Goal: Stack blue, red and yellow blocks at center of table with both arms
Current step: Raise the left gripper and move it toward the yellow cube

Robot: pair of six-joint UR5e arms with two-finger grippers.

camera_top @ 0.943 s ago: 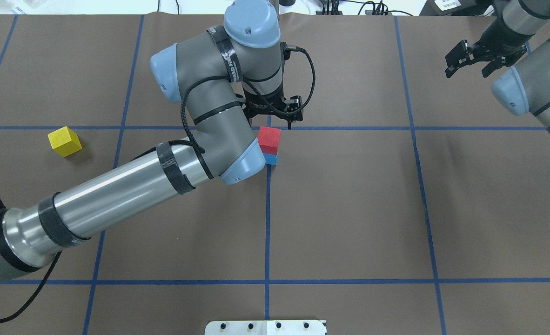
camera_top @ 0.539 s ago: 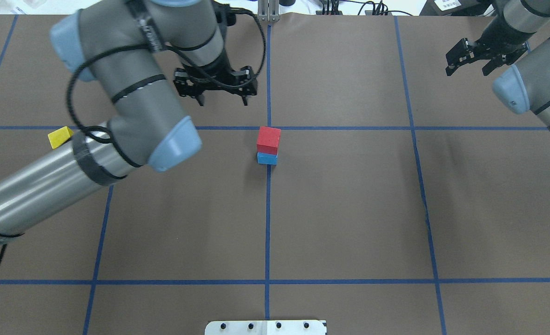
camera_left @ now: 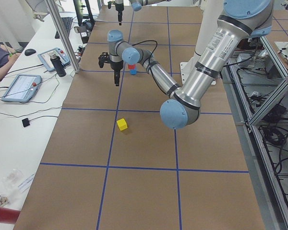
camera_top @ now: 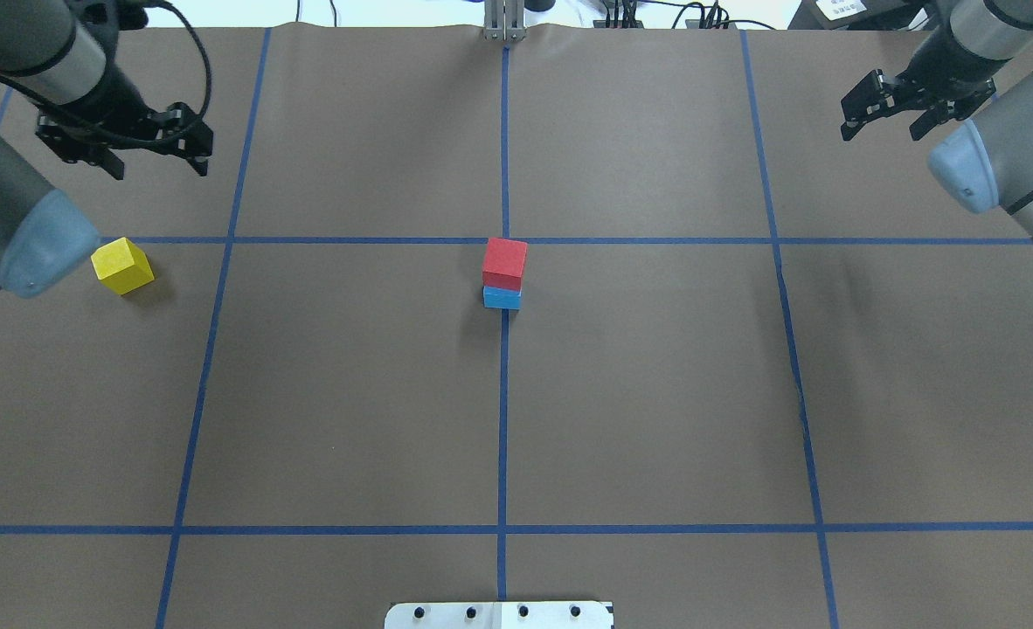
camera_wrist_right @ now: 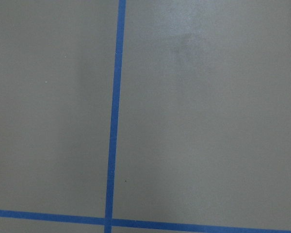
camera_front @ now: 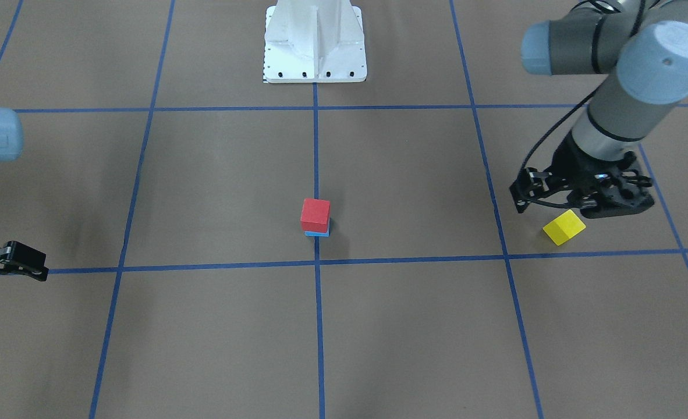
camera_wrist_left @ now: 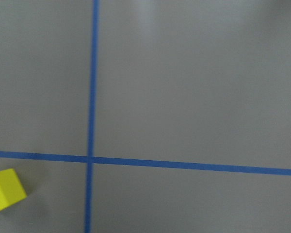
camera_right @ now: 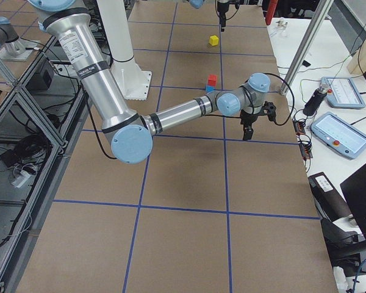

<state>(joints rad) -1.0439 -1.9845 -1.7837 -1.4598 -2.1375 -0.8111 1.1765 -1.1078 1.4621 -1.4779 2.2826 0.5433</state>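
– Yellow is the colour not yet stacked. What is seen, going outward from the robot's side?
– Nearest is the white base plate (camera_top: 499, 614), straight back from the stack along the blue tape line (camera_top: 502, 419). Next comes the stack itself, at the tape cross in the table's middle. The red block (camera_top: 505, 259) is set on the blue block (camera_top: 502, 299), with their edges roughly matched and roughly square to the tape. The yellow block (camera_top: 121, 266) lies well to the left of the stack, about level with it, flat on the table and alone.
– And the grippers?
– Both are held farther out than the stack. The left gripper (camera_top: 160, 168) hangs far to the stack's left, just beyond the yellow block, with its jaws spread and empty. The right gripper (camera_top: 880, 135) is parked far to the stack's right, and its jaws are likewise apart with nothing between them.
– How should the pick be done?
– The reach for the yellow block is judged to be the step in hand. No long axis is offered, since the block is a cube, but it is turned askew to the tape lines. The wrist is best rotated until the fingers face two opposite flat sides. The gripper should then be centred above the block and lowered straight before the jaws are closed. Otherwise the block may be twisted or squeezed out.
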